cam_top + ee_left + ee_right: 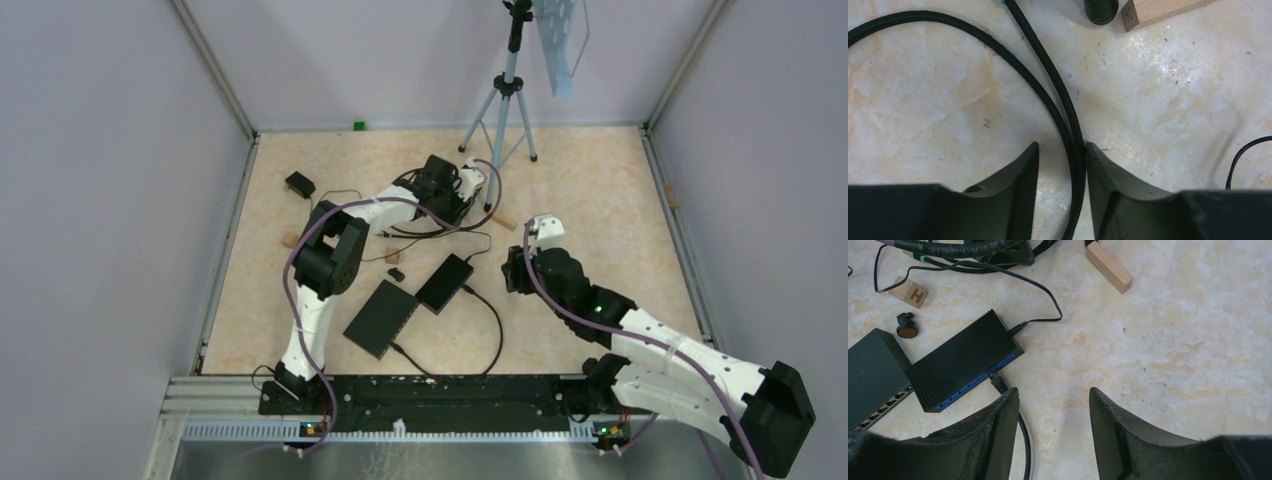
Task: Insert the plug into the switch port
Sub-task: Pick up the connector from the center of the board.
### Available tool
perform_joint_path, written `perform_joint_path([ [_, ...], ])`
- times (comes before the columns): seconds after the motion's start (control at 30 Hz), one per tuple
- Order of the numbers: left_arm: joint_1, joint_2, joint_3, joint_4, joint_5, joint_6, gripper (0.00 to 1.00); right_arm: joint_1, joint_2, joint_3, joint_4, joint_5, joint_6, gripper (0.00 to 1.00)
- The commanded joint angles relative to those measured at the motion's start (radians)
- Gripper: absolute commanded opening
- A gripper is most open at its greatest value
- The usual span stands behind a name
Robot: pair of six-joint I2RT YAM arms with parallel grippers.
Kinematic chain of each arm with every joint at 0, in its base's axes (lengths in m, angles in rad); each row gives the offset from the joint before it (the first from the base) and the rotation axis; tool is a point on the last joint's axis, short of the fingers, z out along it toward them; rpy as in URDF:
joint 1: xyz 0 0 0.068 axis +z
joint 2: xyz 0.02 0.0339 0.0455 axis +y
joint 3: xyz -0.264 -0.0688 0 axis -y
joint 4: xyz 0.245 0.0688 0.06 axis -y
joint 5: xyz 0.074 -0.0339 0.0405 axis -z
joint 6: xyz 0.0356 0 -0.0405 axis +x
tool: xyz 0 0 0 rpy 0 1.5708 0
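A black ribbed switch [965,360] with a blue port row lies mid-table, also seen from above [445,283]. One black plug [996,382] sits in that port row, its cable curving away under my right fingers. My right gripper [1053,390] hovers open just right of this switch, with only bare floor between its fingers. My left gripper [1062,145] is far out at the cable pile [440,215]. Two strands of a thick black cable [1048,95] run between its fingers, touching the right finger, with a gap at the left one. The cable carries a green collar [1002,2]; its plug is just beyond the collar.
A second black switch [381,318] lies left of the first. A wooden block [1109,266], a lettered cube [909,291] and a small round black part [906,326] lie nearby. A tripod [505,100] stands behind the cable pile. A black adapter [299,184] sits far left.
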Motion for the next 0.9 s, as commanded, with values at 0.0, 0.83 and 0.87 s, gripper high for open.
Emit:
perform_joint_path([
  [0.0,-0.010,0.076,-0.082,-0.221,0.072,-0.026,0.38,-0.007,0.006,0.032,0.049,-0.011,0.001,0.52],
  [0.83,0.010,-0.194,0.139,-0.227,-0.400,0.007,0.00,-0.007,-0.022,0.028,0.041,0.019,-0.002,0.51],
  [0.87,0.011,-0.212,0.147,-0.225,-0.432,0.016,0.00,-0.007,-0.024,0.029,0.041,0.019,0.000,0.51],
])
